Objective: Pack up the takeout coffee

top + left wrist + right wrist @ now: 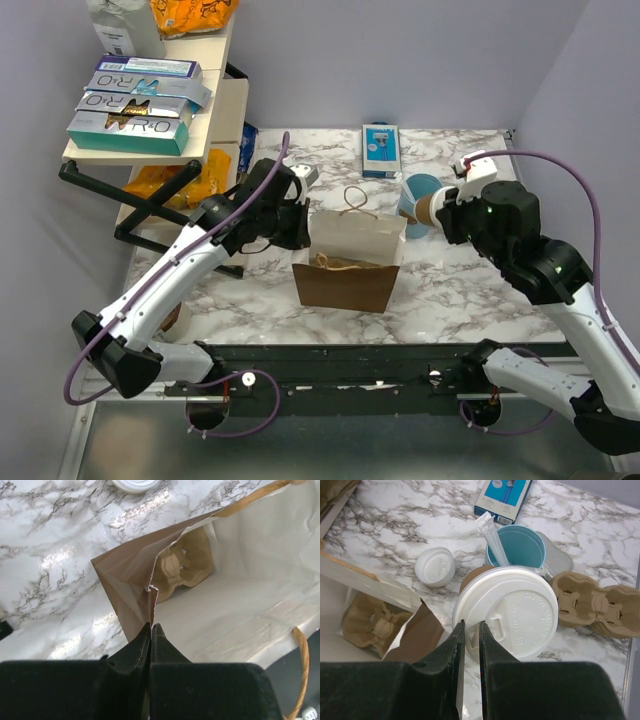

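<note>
The takeout coffee, a cream-tan cup (pixel 474 576) under a round white lid (pixel 512 612), hangs tilted from my right gripper (pixel 471 625), which is shut on the lid's rim. In the top view the cup (pixel 428 208) is just right of the open brown paper bag (pixel 345 262), above the table. My left gripper (pixel 150 626) is shut on the bag's torn left edge (pixel 150 592) and holds it open; it also shows in the top view (pixel 298 218). A brown pulp carrier (pixel 182 570) lies inside the bag.
A light-blue mug (pixel 515 547) with a wrapped straw stands right behind the cup. A loose white lid (pixel 435 566) and a second pulp carrier (pixel 595 605) lie on the marble. A blue box (pixel 380 150) lies at the back. A shelf of boxes (pixel 140 110) stands at the left.
</note>
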### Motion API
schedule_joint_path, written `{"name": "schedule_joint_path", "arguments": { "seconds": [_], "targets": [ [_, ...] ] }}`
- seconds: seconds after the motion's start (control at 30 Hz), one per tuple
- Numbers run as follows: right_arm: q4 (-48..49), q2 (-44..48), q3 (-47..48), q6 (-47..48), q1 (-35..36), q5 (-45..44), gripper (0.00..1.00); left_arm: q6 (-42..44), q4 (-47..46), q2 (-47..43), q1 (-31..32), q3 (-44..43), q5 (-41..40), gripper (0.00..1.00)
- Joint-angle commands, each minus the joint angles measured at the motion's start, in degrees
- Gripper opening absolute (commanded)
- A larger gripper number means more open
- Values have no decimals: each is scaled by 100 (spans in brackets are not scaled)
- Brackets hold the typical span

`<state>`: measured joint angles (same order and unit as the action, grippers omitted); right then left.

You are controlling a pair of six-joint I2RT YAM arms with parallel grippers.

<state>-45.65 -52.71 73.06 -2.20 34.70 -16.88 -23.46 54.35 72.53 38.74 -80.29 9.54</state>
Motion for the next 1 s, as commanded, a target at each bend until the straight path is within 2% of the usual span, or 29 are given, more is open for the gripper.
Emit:
{"name": "schedule_joint_path", "arguments": {
  "seconds": [0.0, 0.07, 0.17, 0.2, 0.23, 0.3, 0.4, 0.5, 0.57, 0.63, 0.8, 0.97],
  "targets": [
    [-67, 120, 314, 315, -24, -34, 1, 360, -117, 358, 11, -346, -13, 21],
    [73, 216, 437, 412, -16, 53, 1, 238, -179, 384, 11, -452, -145, 34],
    [293, 401, 542, 650, -16, 351, 1, 132, -170, 376, 11, -584, -224, 43],
    [372, 436, 569, 772, -16, 413, 1, 79, -135, 367, 11, -610, -442, 54],
    [468, 472, 630, 860, -16, 501, 1, 44, -74, 384, 11, -645, -514, 61],
    [460, 411, 962, 1019, -16, 879, 1, -79, -30, 376, 11, -690, -751, 67],
    [302, 218, 1385, 1098, -16, 1415, 1, -45, -73, 358, 11, -707, -690, 77],
    [188, 86, 1483, 1099, -7, 1644, 1, 357, -91, 279, 11, -874, -647, 86],
    [118, 15, 1448, 1090, -16, 1819, 1, 946, -196, 156, 72, -979, -454, 99],
    [109, -11, 1335, 1064, -16, 1855, 1, 1501, -668, -80, 81, -936, -488, 99],
    [21, 23, 1316, 923, -16, 1803, 1, 2898, -1207, -170, 98, -1146, 592, 99],
    [-23, 103, 1299, 800, -7, 1759, 1, 3890, -409, 1077, 134, -2531, 1338, 99]
  ]
}}
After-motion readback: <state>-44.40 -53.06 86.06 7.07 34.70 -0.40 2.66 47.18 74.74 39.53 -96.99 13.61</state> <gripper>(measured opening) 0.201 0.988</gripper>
